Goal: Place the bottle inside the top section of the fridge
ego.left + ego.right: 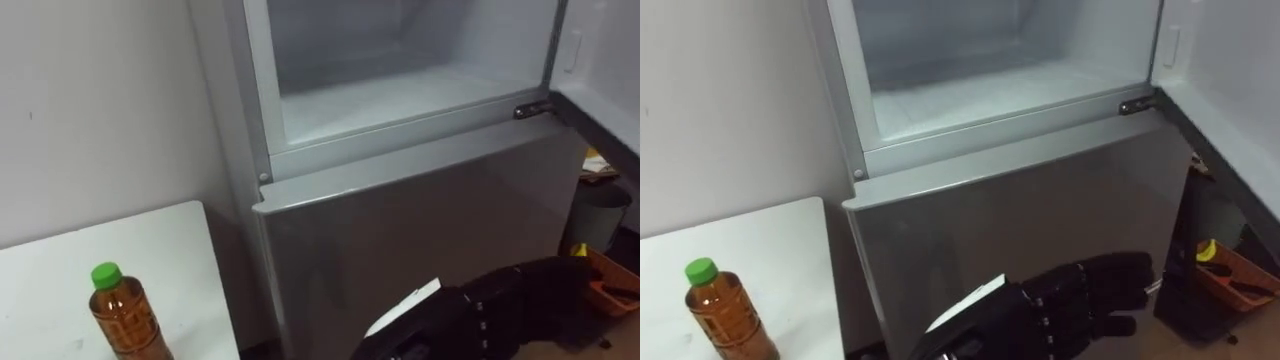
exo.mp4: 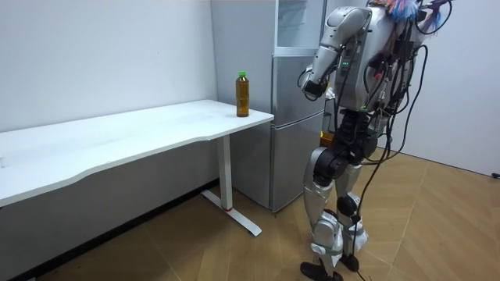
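Note:
A bottle (image 1: 122, 315) of brown drink with a green cap stands upright on the white table (image 1: 100, 260), at my lower left. The fridge is straight ahead; its upper compartment (image 1: 400, 100) stands open with a bare white floor inside, above the shut grey lower door (image 1: 420, 220). My black left hand (image 1: 500, 300) hovers low in front of the lower door, fingers relaxed and pointing right, holding nothing. It is well right of the bottle. In the room view I stand facing the fridge with that hand (image 2: 311, 84) raised at chest height, the bottle (image 2: 242, 94) near the table's corner.
The upper fridge door (image 1: 600, 50) is swung open on the right. Beside the fridge on the floor are a grey bin (image 1: 600, 215) and an orange tray (image 1: 610, 285). A plain wall runs behind the table.

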{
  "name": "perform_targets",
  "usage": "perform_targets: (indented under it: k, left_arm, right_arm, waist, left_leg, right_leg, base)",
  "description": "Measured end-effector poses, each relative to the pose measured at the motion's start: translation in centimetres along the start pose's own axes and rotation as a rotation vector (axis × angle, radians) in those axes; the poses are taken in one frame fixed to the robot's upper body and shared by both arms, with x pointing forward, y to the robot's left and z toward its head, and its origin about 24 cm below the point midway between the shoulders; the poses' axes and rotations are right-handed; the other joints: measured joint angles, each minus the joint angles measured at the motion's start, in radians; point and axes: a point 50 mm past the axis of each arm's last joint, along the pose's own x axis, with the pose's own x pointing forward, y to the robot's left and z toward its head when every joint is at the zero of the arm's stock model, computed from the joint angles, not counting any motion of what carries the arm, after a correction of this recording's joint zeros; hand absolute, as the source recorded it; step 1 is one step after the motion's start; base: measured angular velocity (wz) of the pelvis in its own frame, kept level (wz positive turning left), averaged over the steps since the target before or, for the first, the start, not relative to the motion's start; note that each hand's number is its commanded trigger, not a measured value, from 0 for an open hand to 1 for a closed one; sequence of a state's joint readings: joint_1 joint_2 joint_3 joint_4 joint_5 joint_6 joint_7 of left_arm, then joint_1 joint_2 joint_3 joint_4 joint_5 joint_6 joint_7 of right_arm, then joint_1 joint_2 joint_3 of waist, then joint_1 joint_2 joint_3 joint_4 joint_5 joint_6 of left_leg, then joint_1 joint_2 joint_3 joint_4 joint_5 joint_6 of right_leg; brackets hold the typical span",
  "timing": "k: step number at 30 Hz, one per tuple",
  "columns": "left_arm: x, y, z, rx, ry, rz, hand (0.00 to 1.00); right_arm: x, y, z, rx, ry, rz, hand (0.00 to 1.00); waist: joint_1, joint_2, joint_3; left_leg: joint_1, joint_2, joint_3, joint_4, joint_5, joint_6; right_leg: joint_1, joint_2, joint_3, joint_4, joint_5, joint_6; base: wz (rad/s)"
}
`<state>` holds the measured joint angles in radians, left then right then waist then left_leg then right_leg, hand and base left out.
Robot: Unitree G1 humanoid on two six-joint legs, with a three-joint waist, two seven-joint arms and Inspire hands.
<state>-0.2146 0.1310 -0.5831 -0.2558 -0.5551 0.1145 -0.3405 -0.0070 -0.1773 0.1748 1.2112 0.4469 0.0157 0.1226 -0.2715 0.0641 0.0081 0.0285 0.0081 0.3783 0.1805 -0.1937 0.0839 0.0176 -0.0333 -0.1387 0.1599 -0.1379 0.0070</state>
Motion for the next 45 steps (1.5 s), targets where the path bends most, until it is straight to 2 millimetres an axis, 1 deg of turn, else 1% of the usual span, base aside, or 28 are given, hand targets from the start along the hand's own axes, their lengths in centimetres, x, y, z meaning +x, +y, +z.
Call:
perform_targets:
  k: [18, 24, 30, 34, 36, 39, 41, 42, 43, 45]
  left_arm:
    - [0.4, -0.3, -0.1, 0.007, 0.019, -0.044, 0.0]
    - [0.3, 0.0, -0.7, -0.004, 0.045, -0.029, 0.0]
    - [0.2, 0.2, -0.9, -0.009, 0.055, -0.02, 0.0]
    - [0.0, 0.4, -1.0, 0.015, 0.064, -0.008, 0.0]
    - [-0.2, 0.5, -1.3, 0.013, 0.075, 0.0, 0.0]
    - [-1.1, 0.7, -1.9, 0.017, 0.109, 0.024, 0.0]
    - [-2.4, 1.0, -2.9, 0.029, 0.157, 0.064, 0.0]
    - [-2.7, 1.1, -3.2, 0.029, 0.171, 0.077, 0.0]
    - [-3.4, 1.5, -3.9, 0.018, 0.198, 0.109, 0.0]
    - [-4.4, 2.1, -4.9, 0.003, 0.24, 0.166, 0.0]
  right_arm:
    - [0.0, -0.2, 0.1, 0.012, 0.002, 0.006, 0.0]
    - [0.0, -0.3, 0.1, 0.011, 0.003, 0.004, 0.0]
    - [0.0, -0.2, 0.1, -0.002, 0.005, 0.006, 0.0]
    - [0.0, -0.2, 0.1, -0.028, 0.005, 0.005, 0.0]
    - [0.0, -0.3, 0.1, -0.03, 0.006, 0.004, 0.0]
    - [0.0, -0.2, 0.2, -0.027, 0.001, 0.005, 0.0]
    - [0.0, -0.2, 0.2, -0.028, 0.0, 0.002, 0.0]
    - [0.0, -0.2, 0.2, -0.028, -0.001, 0.002, 0.0]
    - [0.0, -0.1, 0.3, -0.03, -0.002, 0.003, 0.0]
    - [0.0, 0.0, 0.3, -0.044, -0.003, 0.007, 0.0]
  waist:
    - [-0.002, -0.003, 0.0021]
    - [0.001, -0.003, 0.0021]
    - [0.008, -0.005, 0.003]
    - [0.024, -0.009, 0.0061]
    - [0.034, -0.011, 0.0071]
    - [0.051, -0.011, 0.0072]
    - [0.063, -0.013, 0.0061]
    - [0.069, -0.014, 0.0056]
    - [0.081, -0.017, 0.0054]
    - [0.089, -0.021, 0.0042]
  left_leg:
    - [0.0, 0.0, 0.0, -0.013, -0.001, -0.005]
    - [0.001, -0.002, -0.007, -0.012, -0.001, -0.006]
    - [0.009, -0.002, -0.007, -0.014, -0.001, -0.006]
    - [0.009, -0.003, -0.013, -0.015, -0.001, -0.006]
    - [0.007, -0.004, -0.019, -0.015, -0.001, -0.006]
    - [-0.002, -0.005, -0.026, -0.012, -0.001, -0.006]
    - [-0.002, -0.005, -0.033, -0.013, -0.002, -0.007]
    - [-0.001, -0.005, -0.033, -0.012, -0.001, -0.008]
    - [0.0, -0.005, -0.034, -0.012, 0.0, -0.009]
    - [-0.001, -0.005, -0.042, -0.012, 0.0, -0.01]
  right_leg:
    - [-0.005, 0.002, -0.004, -0.009, -0.001, -0.002]
    - [-0.002, 0.001, -0.011, -0.01, -0.001, -0.001]
    - [0.003, 0.001, -0.005, -0.009, -0.002, -0.001]
    - [0.003, 0.002, -0.001, -0.008, -0.002, -0.001]
    - [0.003, 0.002, -0.003, -0.009, -0.003, -0.001]
    - [-0.002, 0.002, -0.011, -0.008, -0.004, -0.002]
    - [0.002, 0.001, -0.016, -0.006, -0.007, -0.003]
    - [0.002, 0.001, -0.017, -0.004, -0.007, -0.003]
    - [0.002, 0.001, -0.017, -0.002, -0.007, -0.004]
    - [0.003, 0.0, -0.028, -0.002, -0.008, -0.005]
  base:
    - [-0.01]
    - [0.01]
    - [-0.02]
    - [-0.03]
    - [0.07]
    - [0.06]
    - [0.05]
    - [0.03]
    - [0.0]
    - [0.07]
